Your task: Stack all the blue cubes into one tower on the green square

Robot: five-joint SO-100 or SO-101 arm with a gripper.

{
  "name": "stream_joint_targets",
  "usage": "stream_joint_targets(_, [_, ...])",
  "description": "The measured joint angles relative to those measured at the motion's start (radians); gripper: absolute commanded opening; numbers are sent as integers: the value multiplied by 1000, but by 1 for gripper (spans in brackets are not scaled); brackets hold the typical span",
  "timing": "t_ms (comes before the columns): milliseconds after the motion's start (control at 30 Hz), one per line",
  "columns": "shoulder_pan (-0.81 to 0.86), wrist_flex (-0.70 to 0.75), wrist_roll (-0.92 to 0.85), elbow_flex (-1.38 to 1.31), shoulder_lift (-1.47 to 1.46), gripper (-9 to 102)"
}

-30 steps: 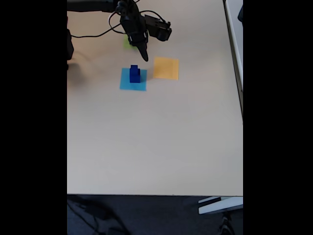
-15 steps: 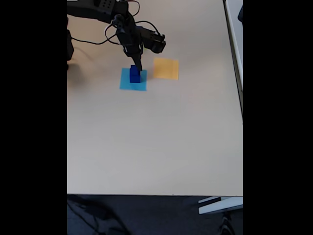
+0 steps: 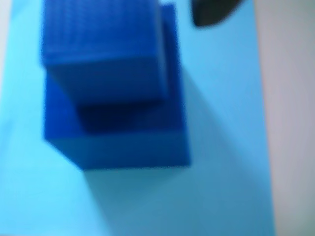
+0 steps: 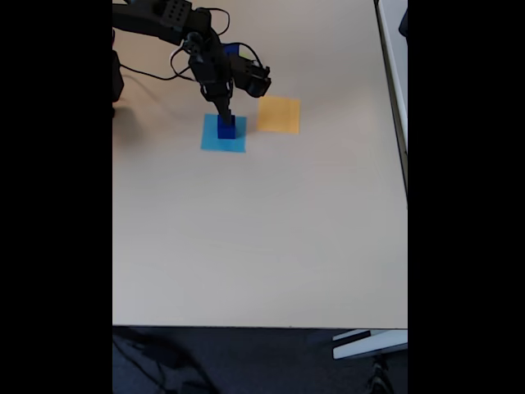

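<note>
Some blue cubes (image 3: 115,98) stand as a short pile on the light-blue square (image 3: 221,147); another blue piece shows at the green patch behind the gripper. The wrist view, close and blurred, shows two of them: a smaller cube sitting on a larger one, set toward the larger cube's top-left part in that view, with its upper edge cut off by the frame. Whether more cubes sit above cannot be told there. A dark rounded tip (image 3: 211,12) pokes in at the top edge, right of the pile and apart from it; it is too blurred to say more. In the fixed view the pile (image 4: 226,127) is a small dark-blue column near the middle of the light-blue square (image 4: 215,141), and its separate steps are too small to count. The gripper (image 4: 225,113) points down right over the top of the column, hiding its upper part, so whether the part-open fingers touch or hold a cube, I cannot tell. The orange-yellow square (image 4: 279,115) lies just right of the light-blue one on the pale table (image 4: 271,238). A cable loops behind the arm (image 4: 160,18).
</note>
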Motion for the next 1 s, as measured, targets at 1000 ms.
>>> stream_joint_targets(1000, [21, -69, -6, 52, 0, 6])
